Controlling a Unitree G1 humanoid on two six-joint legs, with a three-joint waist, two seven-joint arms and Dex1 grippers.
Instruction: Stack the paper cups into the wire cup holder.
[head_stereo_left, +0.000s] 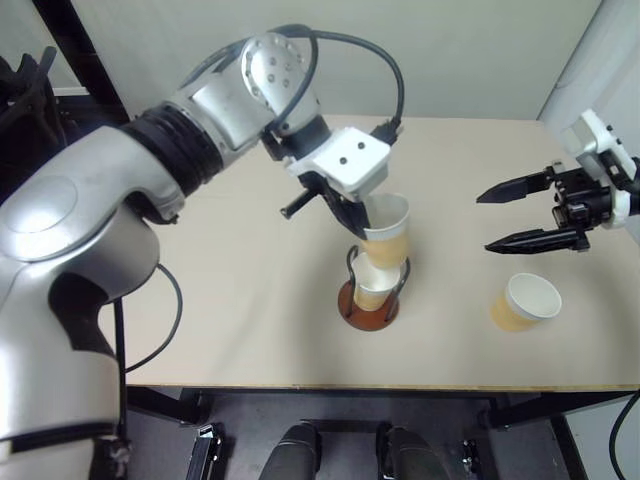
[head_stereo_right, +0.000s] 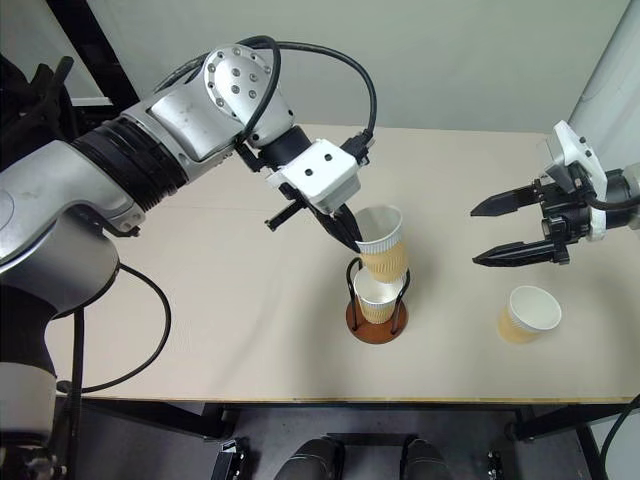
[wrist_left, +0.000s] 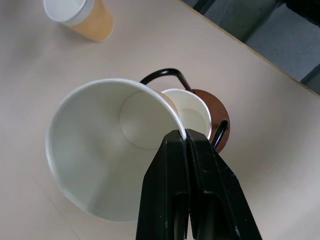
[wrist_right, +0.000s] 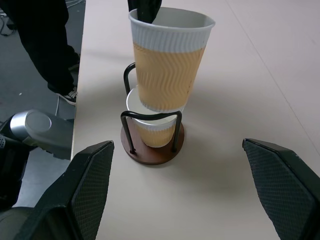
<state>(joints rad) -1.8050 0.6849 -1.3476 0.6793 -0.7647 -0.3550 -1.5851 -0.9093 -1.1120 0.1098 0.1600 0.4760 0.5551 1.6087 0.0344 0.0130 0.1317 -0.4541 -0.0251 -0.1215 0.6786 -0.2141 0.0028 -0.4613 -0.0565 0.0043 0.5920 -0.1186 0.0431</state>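
Left gripper pinches cup; holder holds another.

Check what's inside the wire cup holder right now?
One paper cup sits upright inside the wire cup holder, white inside empty. A second cup, pinched at its rim by the left pincer, hangs above it and hides part of its mouth.

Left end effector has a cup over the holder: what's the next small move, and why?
Probably lower it straight down. The left end effector pinches the held cup's rim, its bottom just above the cup already in the wire cup holder, not yet nested.
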